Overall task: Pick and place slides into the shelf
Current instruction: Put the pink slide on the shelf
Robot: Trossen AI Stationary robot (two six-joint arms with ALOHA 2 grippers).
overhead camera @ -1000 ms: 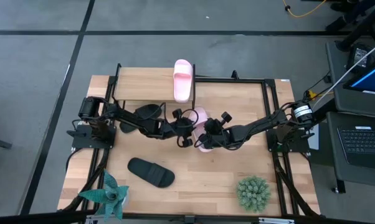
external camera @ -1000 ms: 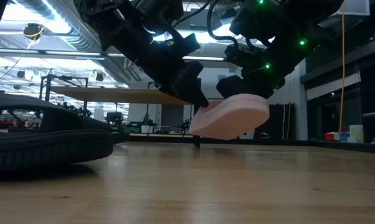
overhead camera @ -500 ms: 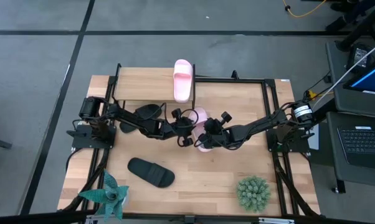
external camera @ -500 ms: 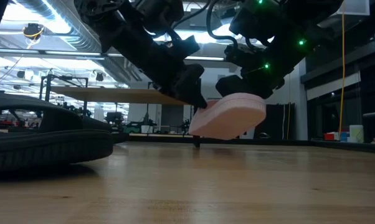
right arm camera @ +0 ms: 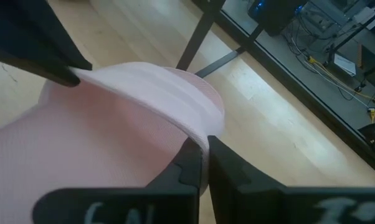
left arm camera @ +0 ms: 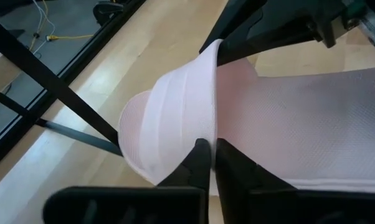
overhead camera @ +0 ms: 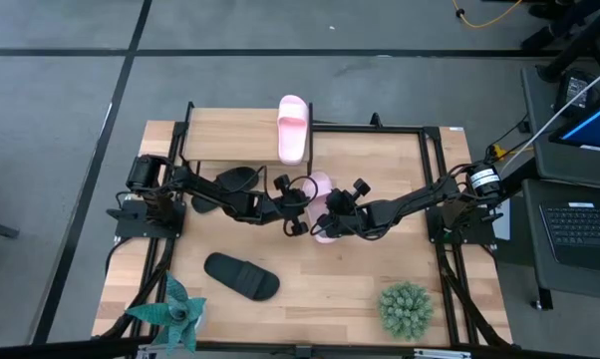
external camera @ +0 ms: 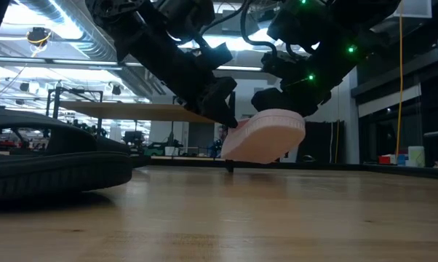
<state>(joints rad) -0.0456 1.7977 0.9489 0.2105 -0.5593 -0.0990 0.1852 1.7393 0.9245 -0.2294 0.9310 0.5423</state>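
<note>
On your left in the high view you have the shelf (overhead camera: 235,133), its light plank top carrying one pale pink slide (overhead camera: 293,128) at the right end, with the toe hanging past the far edge. Under the shelf's near edge you can make out a black slide (overhead camera: 223,186) beside the left arm, though the arm covers much of it, so you cannot tell exactly how it lies. The second black slide (overhead camera: 241,276) lies flat on the wooden surface (overhead camera: 320,289) toward the near left, well apart from the arms, and it fills the left of the low view. At the middle, your left tool (overhead camera: 298,213) is pinched narrow on the strap edge of the other pink slide (overhead camera: 321,206); the left wrist view shows its fingers (left arm camera: 200,163) closed on the strap rim. From the other side your right tool (overhead camera: 327,221) is clamped on the same strap, its fingers (right arm camera: 191,163) shut over the rim. In the low view that slide (external camera: 265,137) hangs tilted, clear of the surface. A blue-green spiky plant (overhead camera: 173,310) stands at the near left corner and a round green plant (overhead camera: 407,309) at the near right. Beyond the surface on your right sits a laptop (overhead camera: 584,224); grey floor surrounds the rest.
</note>
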